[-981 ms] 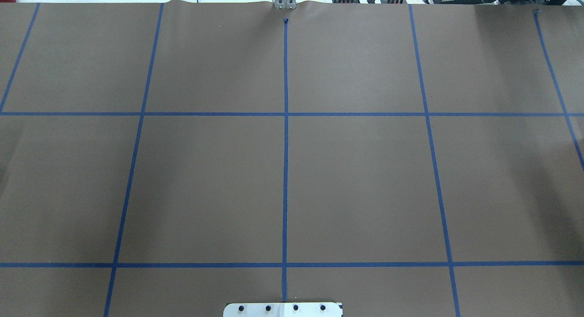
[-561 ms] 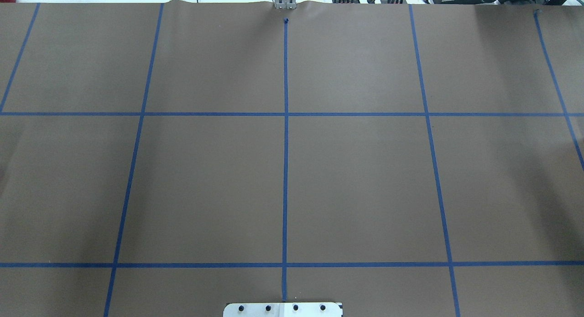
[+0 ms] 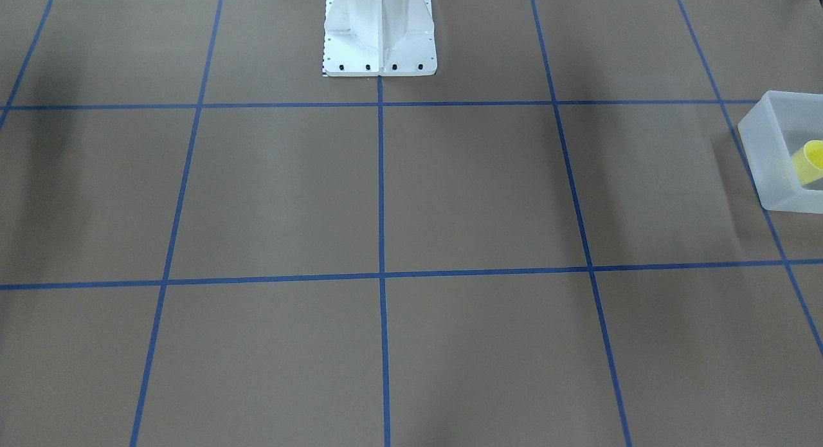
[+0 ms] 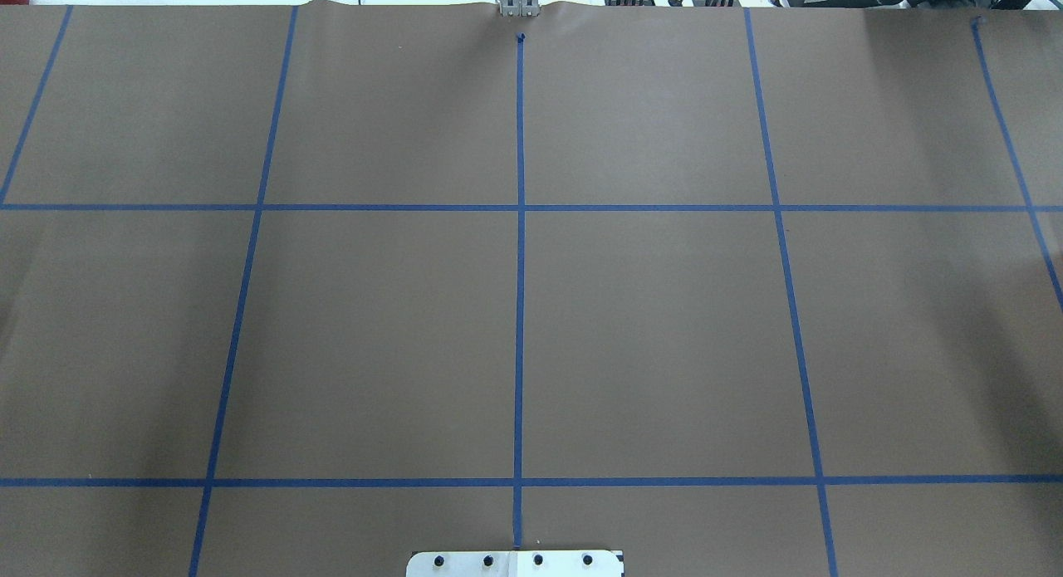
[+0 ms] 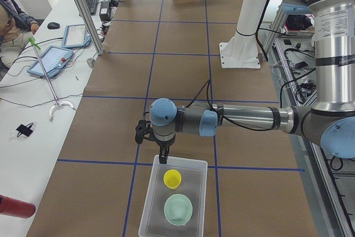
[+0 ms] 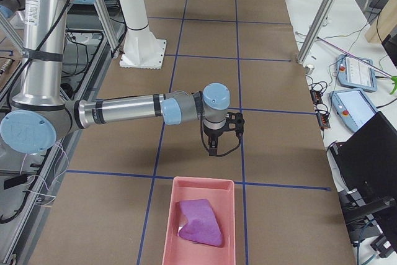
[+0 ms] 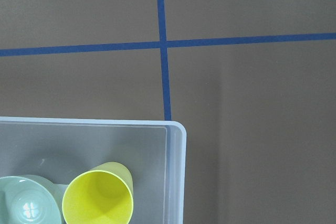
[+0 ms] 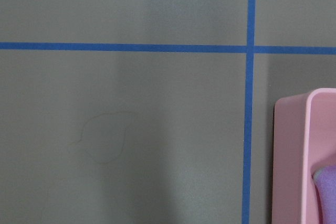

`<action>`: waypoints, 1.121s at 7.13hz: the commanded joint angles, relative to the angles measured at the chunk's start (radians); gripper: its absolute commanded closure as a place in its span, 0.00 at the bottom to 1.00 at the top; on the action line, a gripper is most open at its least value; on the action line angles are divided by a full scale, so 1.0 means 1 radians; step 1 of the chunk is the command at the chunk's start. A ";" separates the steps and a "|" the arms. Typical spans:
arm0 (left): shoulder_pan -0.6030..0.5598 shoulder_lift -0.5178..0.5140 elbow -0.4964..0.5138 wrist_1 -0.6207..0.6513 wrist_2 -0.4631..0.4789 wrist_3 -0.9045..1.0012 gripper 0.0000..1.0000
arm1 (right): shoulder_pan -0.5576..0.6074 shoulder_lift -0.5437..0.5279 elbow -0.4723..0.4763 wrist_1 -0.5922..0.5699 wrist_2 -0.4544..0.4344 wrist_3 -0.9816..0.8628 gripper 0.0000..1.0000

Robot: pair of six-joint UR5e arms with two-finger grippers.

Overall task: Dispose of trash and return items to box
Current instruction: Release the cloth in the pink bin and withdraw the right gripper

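Left gripper (image 5: 162, 158) hangs by the box (image 5: 147, 206) edge, cup (image 5: 172, 178) and bowl (image 5: 178, 209) inside. Right gripper (image 6: 213, 149) hangs near the pink tray (image 6: 167, 228) edge. Spread or pressed together? Cannot tell.

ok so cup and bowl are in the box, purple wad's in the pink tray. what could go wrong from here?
1. The left gripper hangs just over the rim of the box. A low or sideways retreat could clip it and shove the box, with the yellow cup and bowl inside.
2. The right gripper hangs close to the pink tray; swinging that way might knock its rim.
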 commanded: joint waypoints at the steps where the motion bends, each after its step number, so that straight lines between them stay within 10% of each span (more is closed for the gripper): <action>1: 0.000 0.000 -0.003 -0.003 0.007 -0.002 0.02 | 0.019 -0.020 -0.006 0.000 0.002 -0.042 0.00; 8: 0.000 0.011 -0.012 -0.065 0.010 -0.030 0.02 | 0.101 -0.022 -0.021 -0.097 -0.029 -0.272 0.00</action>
